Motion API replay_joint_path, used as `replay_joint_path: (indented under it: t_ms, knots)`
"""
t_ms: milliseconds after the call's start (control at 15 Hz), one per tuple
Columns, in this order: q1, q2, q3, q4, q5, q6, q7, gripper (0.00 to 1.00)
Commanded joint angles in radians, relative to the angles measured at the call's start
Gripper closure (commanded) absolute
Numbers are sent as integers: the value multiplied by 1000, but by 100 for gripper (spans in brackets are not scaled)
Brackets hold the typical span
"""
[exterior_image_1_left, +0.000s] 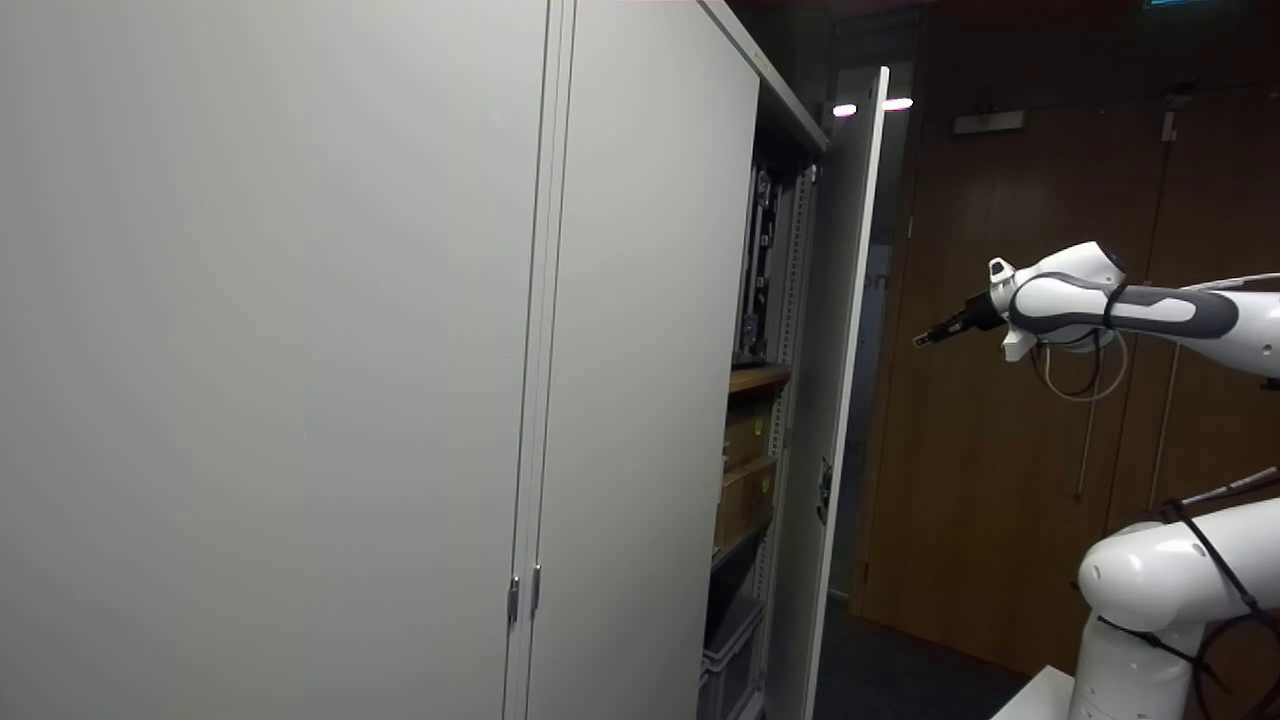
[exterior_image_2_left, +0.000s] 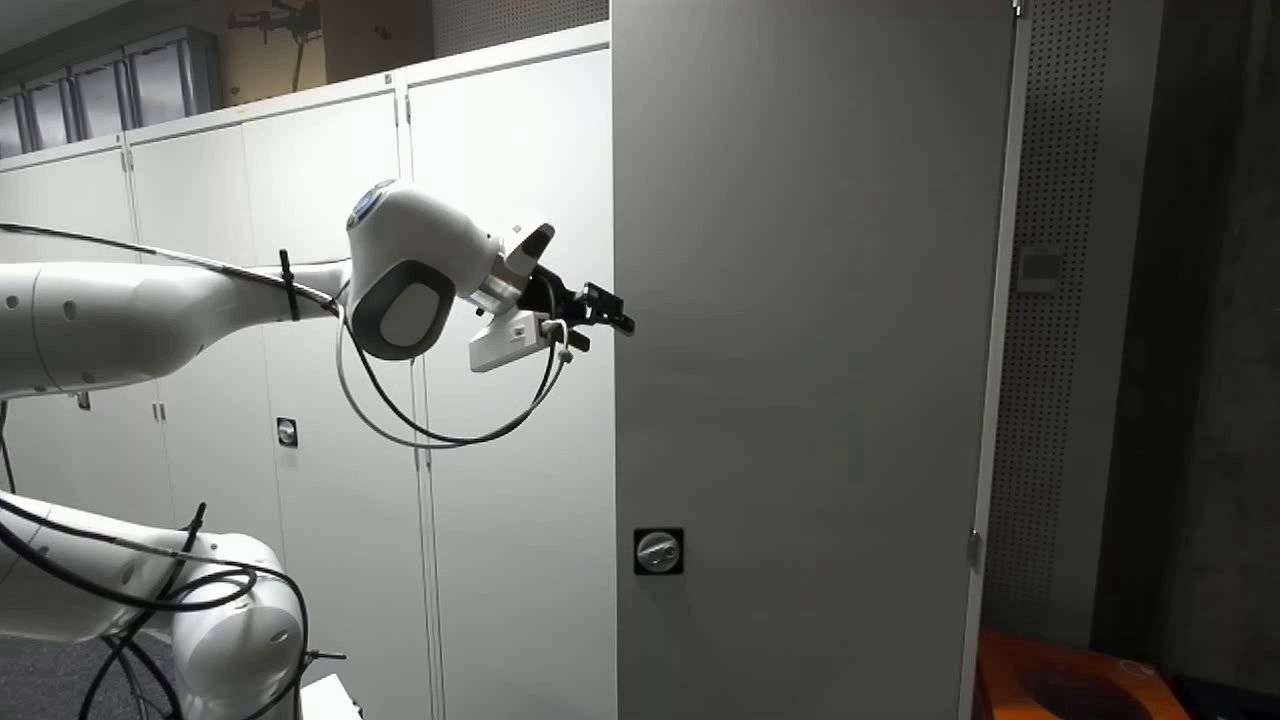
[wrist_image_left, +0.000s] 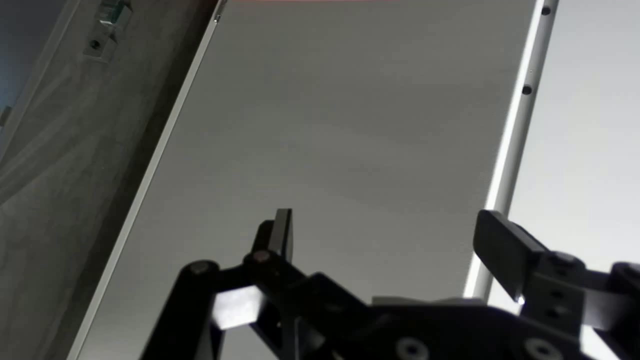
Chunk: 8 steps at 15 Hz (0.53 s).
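Note:
My gripper (wrist_image_left: 385, 220) stands open in the wrist view, with nothing between its black fingers (wrist_image_left: 505, 250). Beyond them spreads a grey cabinet door (wrist_image_left: 360, 125); its pale edge strip (wrist_image_left: 515, 125) passes behind the right-hand finger. In an exterior view this door (exterior_image_1_left: 850, 300) is swung out from the white cabinet (exterior_image_1_left: 640, 300), and a gap shows between it and the gripper (exterior_image_1_left: 922, 341). Another exterior view has the gripper (exterior_image_2_left: 610, 310) overlapping the upper left edge of the door (exterior_image_2_left: 810, 350). A round lock knob (exterior_image_2_left: 658, 551) sits lower on that door.
Behind the opened door are shelves with cardboard boxes (exterior_image_1_left: 745, 500) and a grey crate (exterior_image_1_left: 735, 655). A wooden double door (exterior_image_1_left: 1000, 450) stands behind the arm. More white cabinets (exterior_image_2_left: 200, 300) line the wall. Cables (exterior_image_2_left: 450, 438) loop below the wrist. An orange object (exterior_image_2_left: 1070, 680) lies low at right.

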Motion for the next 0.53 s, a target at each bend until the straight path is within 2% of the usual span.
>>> replay_joint_path:
  t_ms: [0,467]
  knots:
    - [-10,49,-17,26,-31,55,59,31]
    - [16,102,-47,78,-21,37,82,85]
